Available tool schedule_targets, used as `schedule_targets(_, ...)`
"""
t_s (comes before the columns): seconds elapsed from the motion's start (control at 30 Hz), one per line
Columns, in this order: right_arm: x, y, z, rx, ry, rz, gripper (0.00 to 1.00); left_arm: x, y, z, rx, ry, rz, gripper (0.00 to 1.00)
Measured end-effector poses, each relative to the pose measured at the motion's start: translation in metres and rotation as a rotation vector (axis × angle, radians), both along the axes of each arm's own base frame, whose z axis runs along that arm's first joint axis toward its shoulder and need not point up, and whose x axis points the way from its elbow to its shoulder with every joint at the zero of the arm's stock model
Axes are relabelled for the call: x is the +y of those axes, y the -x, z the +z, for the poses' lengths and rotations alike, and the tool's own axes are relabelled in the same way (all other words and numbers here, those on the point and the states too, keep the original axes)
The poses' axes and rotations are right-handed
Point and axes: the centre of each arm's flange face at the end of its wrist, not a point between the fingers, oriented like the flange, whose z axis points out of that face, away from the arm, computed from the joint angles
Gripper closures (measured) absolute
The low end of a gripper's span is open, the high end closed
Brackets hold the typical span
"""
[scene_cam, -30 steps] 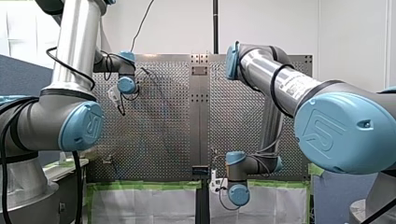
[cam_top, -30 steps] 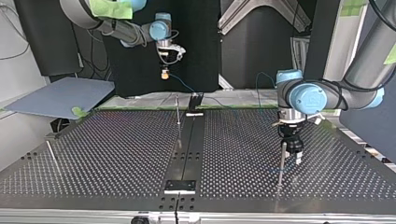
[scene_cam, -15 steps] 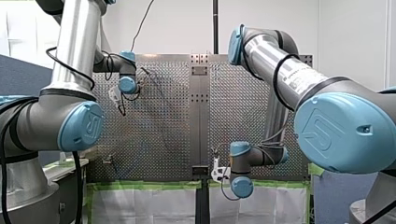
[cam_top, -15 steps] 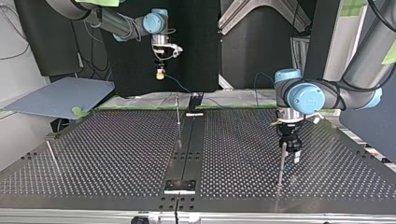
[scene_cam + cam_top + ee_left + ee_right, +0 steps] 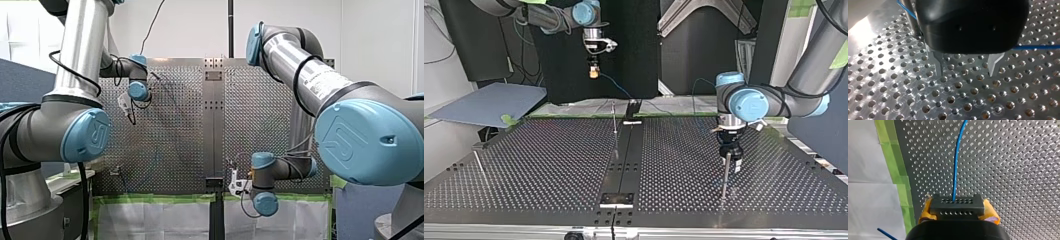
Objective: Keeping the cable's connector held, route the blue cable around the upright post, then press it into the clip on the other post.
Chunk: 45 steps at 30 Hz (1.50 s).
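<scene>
The cable [image 5: 955, 165] is blue, the connector [image 5: 956, 206] black.

In the top view the table [image 5: 549, 160] lies open either side of the centre post [image 5: 614, 125], barred only by a second post [image 5: 724, 175] well right of it and a rod [image 5: 479, 162] far left.

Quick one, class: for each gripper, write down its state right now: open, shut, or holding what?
Left gripper: open, nothing between its fingers.
Right gripper: shut on the black connector.
</scene>
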Motion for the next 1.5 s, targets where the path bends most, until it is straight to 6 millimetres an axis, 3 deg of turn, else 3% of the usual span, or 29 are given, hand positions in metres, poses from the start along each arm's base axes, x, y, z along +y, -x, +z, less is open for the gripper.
schedule_targets(0.2,0.008,0.013,-0.002,-0.019,-0.004,0.011,1.0,-0.004,0.003,-0.001,0.011,-0.012,0.008,0.13)
schedule_targets(0.53,0.003,0.019,-0.002,-0.033,0.017,0.023,1.0,-0.006,0.011,-0.007,0.078,-0.041,0.037,0.1)
schedule_targets(1.33,0.001,0.023,-0.005,-0.027,0.012,0.016,1.0,-0.014,0.005,-0.006,0.043,0.149,-0.114,0.08)
schedule_targets(1.5,0.001,0.023,-0.006,-0.026,0.011,0.018,1.0,-0.015,0.005,-0.019,0.082,0.193,-0.113,0.02)
